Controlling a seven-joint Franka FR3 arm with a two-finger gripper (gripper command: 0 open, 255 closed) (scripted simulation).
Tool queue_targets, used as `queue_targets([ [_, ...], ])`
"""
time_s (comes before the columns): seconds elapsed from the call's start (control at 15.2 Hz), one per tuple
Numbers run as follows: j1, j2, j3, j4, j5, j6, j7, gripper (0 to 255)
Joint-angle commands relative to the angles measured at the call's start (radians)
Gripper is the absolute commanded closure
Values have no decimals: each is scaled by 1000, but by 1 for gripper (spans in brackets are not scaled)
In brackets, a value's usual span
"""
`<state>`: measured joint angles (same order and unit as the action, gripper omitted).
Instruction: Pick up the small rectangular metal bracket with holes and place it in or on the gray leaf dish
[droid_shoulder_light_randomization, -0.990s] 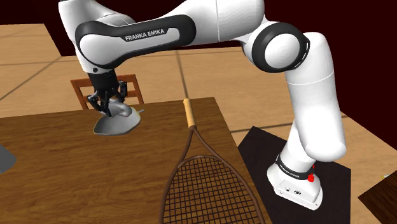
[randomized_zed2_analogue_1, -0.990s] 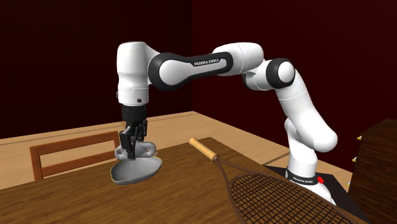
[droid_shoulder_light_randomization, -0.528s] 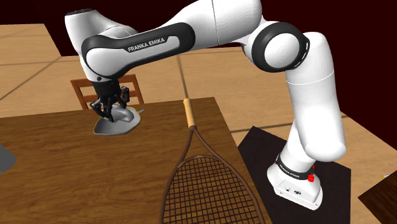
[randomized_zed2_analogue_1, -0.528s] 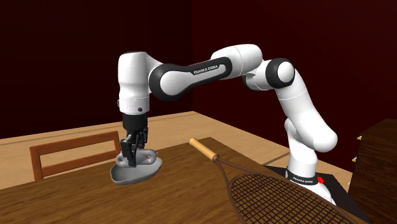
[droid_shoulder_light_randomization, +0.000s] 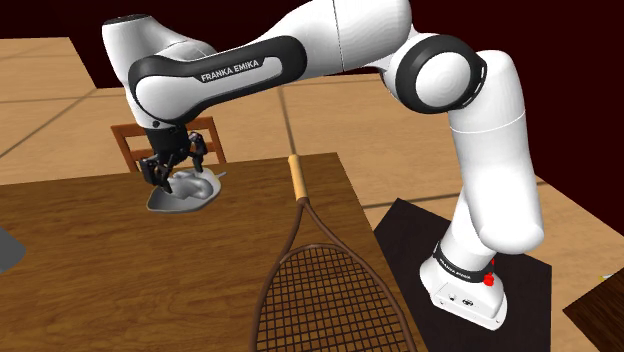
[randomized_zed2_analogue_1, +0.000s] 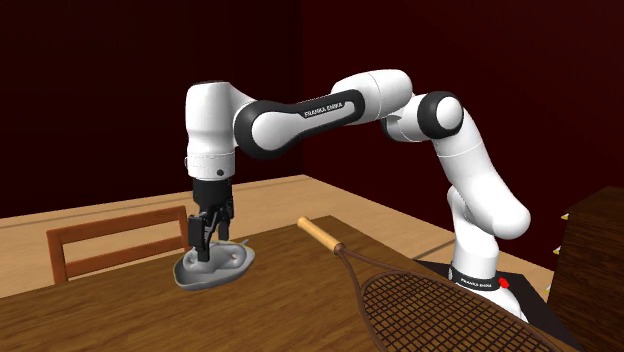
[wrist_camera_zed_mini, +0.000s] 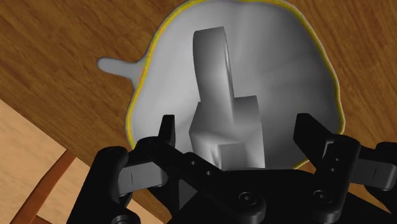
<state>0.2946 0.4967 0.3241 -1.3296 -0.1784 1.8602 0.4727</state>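
Okay, my gripper (wrist_camera_zed_mini: 237, 130) is spread wide and nothing is clamped. The gray bracket (wrist_camera_zed_mini: 216, 76) sits between the fingers (wrist_camera_zed_mini: 167, 130), with a clear gap on each side, so neither pad touches it. The bracket lies inside the leaf dish (wrist_camera_zed_mini: 296, 70), with its blocky end toward my hand and its curved end reaching toward the dish's far wall. The dish is pale gray with a thin yellow rim and a short stem poking out sideways, and it rests on the dark wooden table (wrist_camera_zed_mini: 70, 38).

In the shoulder view, my hand hangs just over the dish near the table's far edge, with the arm reaching up and left from the black stand (droid_shoulder_light_randomization: 395, 235). A wooden chair (randomized_zed2_analogue_1: 110, 227) stands just beyond that edge, behind the dish. A racket (droid_shoulder_light_randomization: 310, 270) lies flat on the table to that view's right of the dish and apart from it. Its wooden handle points at the far edge and its strung head is toward the near one.

In the second exterior view, my fingertips dip inside the dish's rim, and the bracket shows as a low pale lump beside them.
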Motion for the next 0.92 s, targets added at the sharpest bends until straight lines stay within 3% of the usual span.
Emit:
queue_targets([
  [0.0,0,0,0,0,0,0,0,0],
  [0.33,11,-6,4,119,4,-123,-7,0],
  [0.86,11,-6,4,119,4,-124,-7,0],
])
